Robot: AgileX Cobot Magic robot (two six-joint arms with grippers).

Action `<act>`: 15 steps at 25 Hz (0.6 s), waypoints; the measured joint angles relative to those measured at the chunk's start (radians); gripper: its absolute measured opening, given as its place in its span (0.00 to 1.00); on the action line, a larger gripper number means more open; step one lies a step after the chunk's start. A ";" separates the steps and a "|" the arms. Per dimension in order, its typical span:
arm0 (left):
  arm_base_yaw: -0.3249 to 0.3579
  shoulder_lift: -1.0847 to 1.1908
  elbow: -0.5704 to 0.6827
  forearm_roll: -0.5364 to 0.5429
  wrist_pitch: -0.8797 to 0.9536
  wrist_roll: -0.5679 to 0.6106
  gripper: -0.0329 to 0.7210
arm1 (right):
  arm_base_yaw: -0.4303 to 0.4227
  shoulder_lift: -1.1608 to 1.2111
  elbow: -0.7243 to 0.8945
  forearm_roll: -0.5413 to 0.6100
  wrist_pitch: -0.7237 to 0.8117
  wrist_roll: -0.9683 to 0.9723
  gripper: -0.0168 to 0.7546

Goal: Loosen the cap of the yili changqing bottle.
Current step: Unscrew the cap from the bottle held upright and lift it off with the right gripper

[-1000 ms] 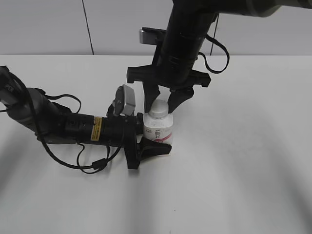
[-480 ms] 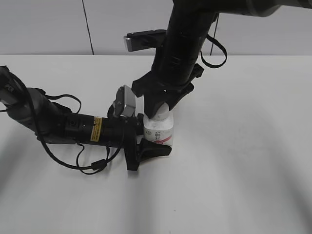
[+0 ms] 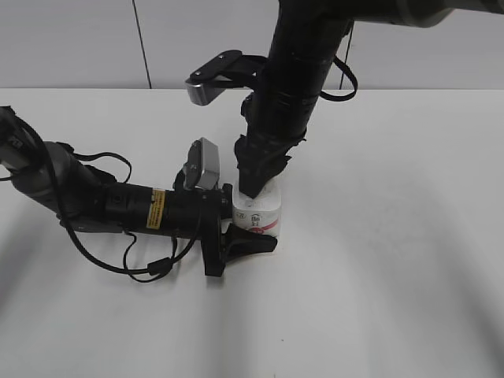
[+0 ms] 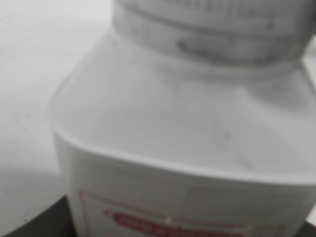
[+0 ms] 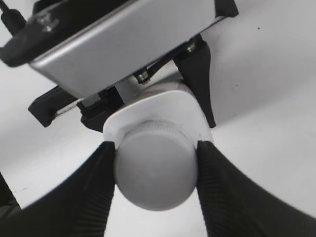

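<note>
Exterior view: cap hidden behind right pincer (image 3: 257, 185). Left wrist view blurred — yili changqing bottle (image 4: 187, 163) fills frame, label (image 4: 173, 222) print unreadable, cut by bottom edge. Left pincer (image 3: 240, 224) far finger hidden behind bottle.

No print on the bottle (image 3: 258, 214) label can be read

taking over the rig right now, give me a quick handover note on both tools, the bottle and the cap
Left tool: shut on the bottle, gripping its body from the side and bracing it upright on the table.
Right tool: shut on the cap from above, one finger pressed to each side.
Done: bottle braced, cap gripped.
Left: twist the cap loose. The cap sits on the neck; whether it has started to loosen cannot be told. Then release both.
</note>
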State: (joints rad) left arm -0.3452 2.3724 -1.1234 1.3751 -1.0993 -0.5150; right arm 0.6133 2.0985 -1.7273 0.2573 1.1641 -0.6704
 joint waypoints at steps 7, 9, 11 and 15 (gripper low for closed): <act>-0.001 0.000 0.000 -0.001 0.001 0.000 0.59 | 0.001 0.000 0.000 -0.019 0.001 -0.133 0.54; -0.002 0.000 0.000 -0.002 0.002 0.000 0.59 | 0.001 0.000 0.000 -0.022 0.002 -0.148 0.54; -0.002 0.000 0.000 -0.002 0.002 0.000 0.59 | 0.001 0.000 -0.001 -0.024 0.002 -0.182 0.54; -0.002 0.000 0.000 -0.002 0.003 0.000 0.59 | 0.001 0.000 -0.002 -0.024 0.002 -0.282 0.54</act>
State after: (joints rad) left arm -0.3473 2.3724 -1.1234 1.3731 -1.0962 -0.5150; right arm 0.6141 2.0985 -1.7292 0.2329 1.1664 -0.9519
